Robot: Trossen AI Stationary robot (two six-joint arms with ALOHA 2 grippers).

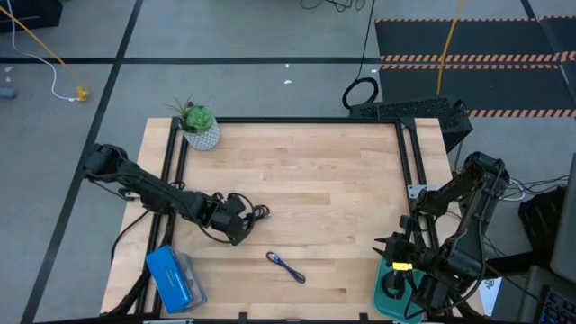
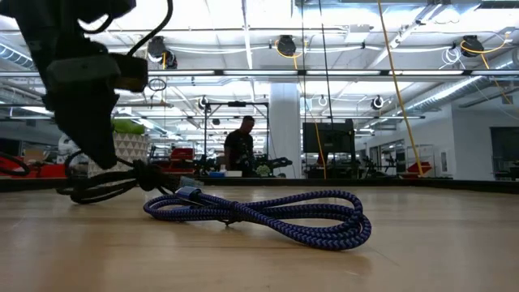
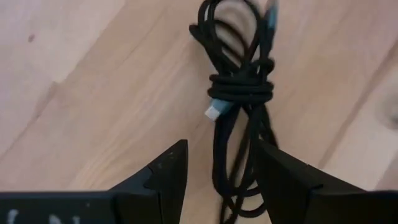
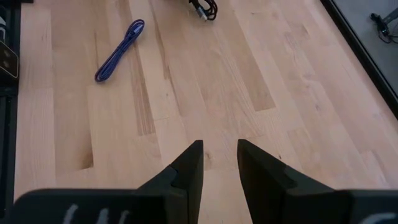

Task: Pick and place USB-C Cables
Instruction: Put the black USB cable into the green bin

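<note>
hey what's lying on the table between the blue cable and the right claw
Nothing. In the right wrist view, bare wood runs from the blue cable to the right claw; the high view agrees. The black cable is off that line, at the left claw.

Bare tabletop [image 1: 315, 171] between black cable [image 3: 239, 93] and seemingly distant blue-purple cable [image 1: 285, 266].

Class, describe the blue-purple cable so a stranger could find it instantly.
Start at the wooden table. The blue-purple cable lies alone near its front edge, midway between both arms. Unlike the black cable at the left gripper, it is braided and untouched.
</note>
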